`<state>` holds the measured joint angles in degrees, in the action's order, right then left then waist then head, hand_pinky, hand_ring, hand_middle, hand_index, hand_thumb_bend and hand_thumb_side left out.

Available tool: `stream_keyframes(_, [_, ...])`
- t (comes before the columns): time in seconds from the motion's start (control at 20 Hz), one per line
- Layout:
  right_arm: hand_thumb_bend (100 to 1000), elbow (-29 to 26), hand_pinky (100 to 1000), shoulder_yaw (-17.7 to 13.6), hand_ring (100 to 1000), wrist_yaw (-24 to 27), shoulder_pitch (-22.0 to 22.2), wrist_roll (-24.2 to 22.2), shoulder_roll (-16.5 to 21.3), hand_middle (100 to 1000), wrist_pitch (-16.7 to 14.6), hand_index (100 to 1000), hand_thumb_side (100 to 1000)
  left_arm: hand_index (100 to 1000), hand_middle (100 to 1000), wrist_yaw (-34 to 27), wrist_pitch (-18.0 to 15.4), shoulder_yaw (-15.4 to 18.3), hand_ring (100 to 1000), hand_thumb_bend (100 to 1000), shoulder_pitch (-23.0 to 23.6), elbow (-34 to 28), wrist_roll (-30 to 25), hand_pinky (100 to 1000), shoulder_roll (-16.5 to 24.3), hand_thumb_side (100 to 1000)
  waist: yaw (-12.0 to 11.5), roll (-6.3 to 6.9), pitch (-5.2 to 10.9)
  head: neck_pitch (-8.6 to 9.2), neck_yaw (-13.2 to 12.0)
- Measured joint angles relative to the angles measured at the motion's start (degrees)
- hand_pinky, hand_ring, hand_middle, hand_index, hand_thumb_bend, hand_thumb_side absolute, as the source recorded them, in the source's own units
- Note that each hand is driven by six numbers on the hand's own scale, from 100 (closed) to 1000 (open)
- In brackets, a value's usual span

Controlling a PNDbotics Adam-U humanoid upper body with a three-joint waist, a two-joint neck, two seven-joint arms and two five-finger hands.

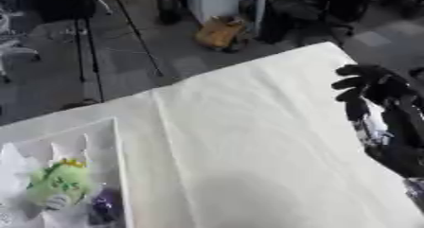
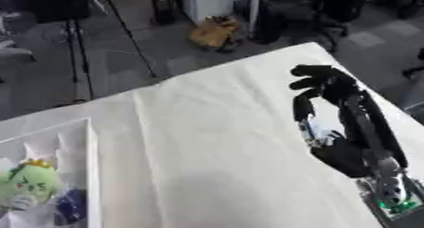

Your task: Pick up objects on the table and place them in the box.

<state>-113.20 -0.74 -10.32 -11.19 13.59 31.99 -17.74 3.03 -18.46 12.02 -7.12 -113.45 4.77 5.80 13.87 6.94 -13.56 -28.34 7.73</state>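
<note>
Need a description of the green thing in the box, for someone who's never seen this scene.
Start at the white box sitting at the near left corner of the cloth-covered table. Inside lies a soft pale-green toy with a small yellow crown. The dark purple item beside it is smaller; only the toy is green.

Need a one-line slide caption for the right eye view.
Right hand hovers, holding nothing, over the cloth-covered table; green plush toy already in the box.
</note>
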Motion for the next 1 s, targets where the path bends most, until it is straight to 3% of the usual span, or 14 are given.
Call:
stream_keyframes(0.45, [148, 0.0, 572, -3.5, 673, -0.2, 4.0, 3.2, -2.4, 723, -0.9, 825, 638, 814, 850, 0.4, 1.8, 3.3, 925, 468, 0.1, 0.0, 4.5, 1000, 2.6, 838, 1.3, 0.00, 0.93, -0.41, -0.9])
stream_keyframes(1.0, [140, 0.0, 565, -4.2, 667, -0.1, 5.5, 3.3, -4.2, 717, 1.2, 818, 641, 807, 827, 0.9, 0.2, 5.8, 889, 471, 0.7, 0.0, 8.8, 986, 3.6, 829, 0.9, 0.00, 2.75, -1.06, -0.7])
